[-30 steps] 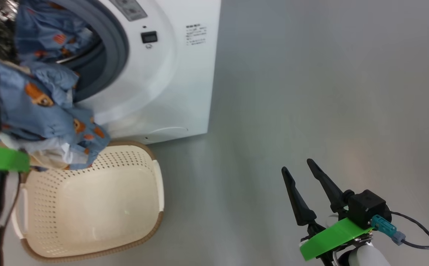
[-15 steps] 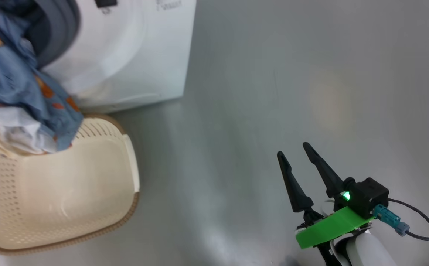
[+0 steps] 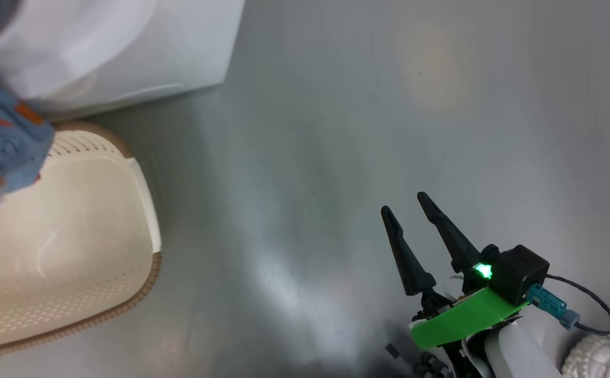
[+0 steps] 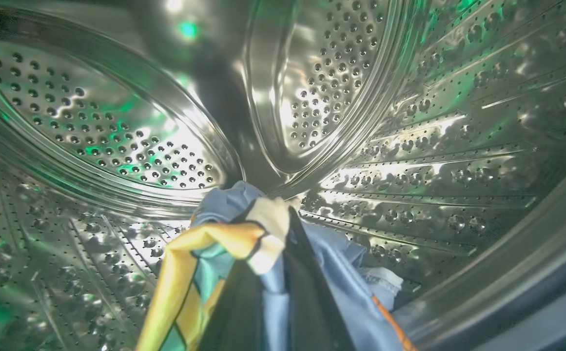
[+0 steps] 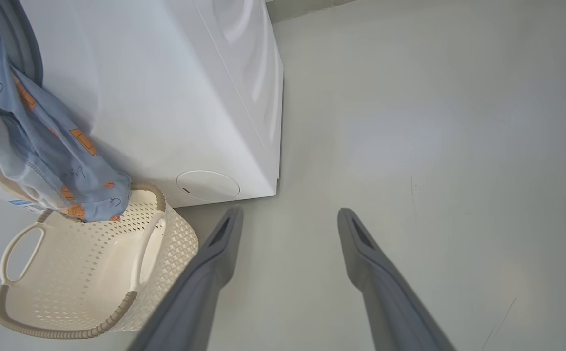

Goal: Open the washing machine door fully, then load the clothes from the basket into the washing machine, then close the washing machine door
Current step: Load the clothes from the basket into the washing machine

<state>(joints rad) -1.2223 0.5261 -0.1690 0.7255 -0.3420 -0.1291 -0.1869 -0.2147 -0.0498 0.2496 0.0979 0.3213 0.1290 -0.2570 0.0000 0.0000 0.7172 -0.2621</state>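
Note:
Inside the perforated steel drum [image 4: 117, 136] my left gripper [image 4: 275, 219] is shut on the clothes [image 4: 331, 263]: light-blue fabric with an orange patch and white lining bunched between its dark fingers. More of the clothes [image 5: 44, 161] hang out of the washing machine [image 5: 165, 97] opening, trailing down onto the cream basket [image 5: 165, 243]. In the head view the washing machine [image 3: 100, 47] corner, the basket [image 3: 146, 210] and a fold of clothes [image 3: 0, 131] sit at the left. My right gripper [image 3: 404, 202] stands open over bare floor, also seen as right gripper [image 5: 290, 210]. The door is out of view.
Grey floor [image 3: 336, 105] spreads to the right of the machine and basket. A black cable [image 3: 599, 325] runs from my right wrist, and a white ribbed object [image 3: 593, 359] lies at the lower right corner.
The head camera has turned, so machine, basket and clothes slid to the picture's left and my left arm left it. The right gripper stays open and about where it was.

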